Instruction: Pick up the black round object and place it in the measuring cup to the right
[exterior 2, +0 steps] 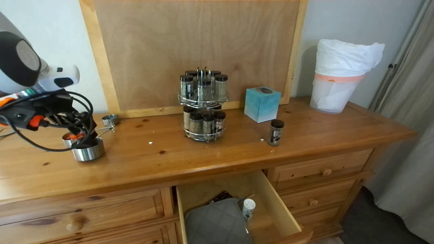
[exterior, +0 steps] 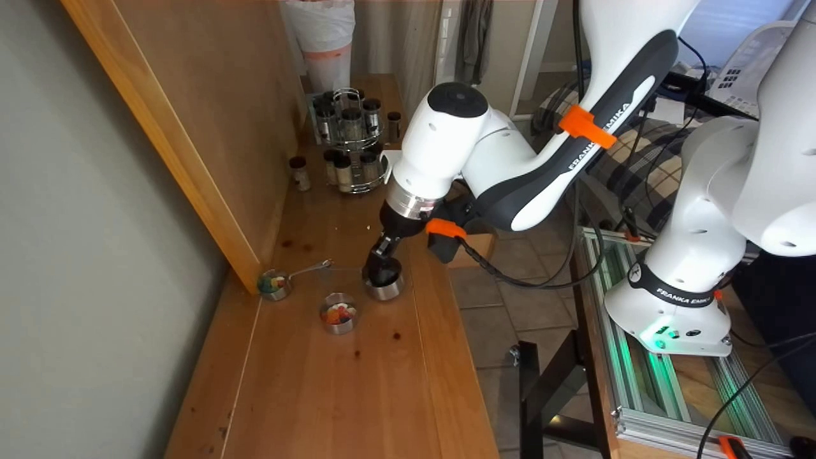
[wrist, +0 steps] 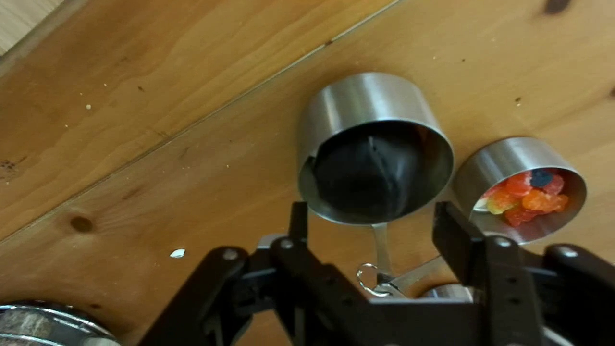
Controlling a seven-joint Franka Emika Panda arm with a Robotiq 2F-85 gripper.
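The black round object (wrist: 372, 168) lies inside the silvery metal measuring cup (wrist: 370, 98) in the wrist view and fills most of its bowl. In an exterior view it shows as a dark round shape (exterior: 385, 274) within the cup (exterior: 386, 291). In an exterior view the cup (exterior 2: 89, 154) is partly behind cables, and its contents cannot be told from the dark gripper. My gripper (wrist: 370, 209) is open, its fingers wide apart with nothing between them. It is right over the cup in both exterior views, at the cup's near rim in the wrist view; contact cannot be told.
A cup of red-orange candies (exterior: 338, 314) stands beside the measuring cup. A cup with greenish contents (exterior: 274, 285) and a long handle stands by the wall panel. A spice rack (exterior 2: 203, 101), a loose jar (exterior 2: 275, 133), a tissue box (exterior 2: 262, 104) and an open drawer (exterior 2: 268, 203) are nearby.
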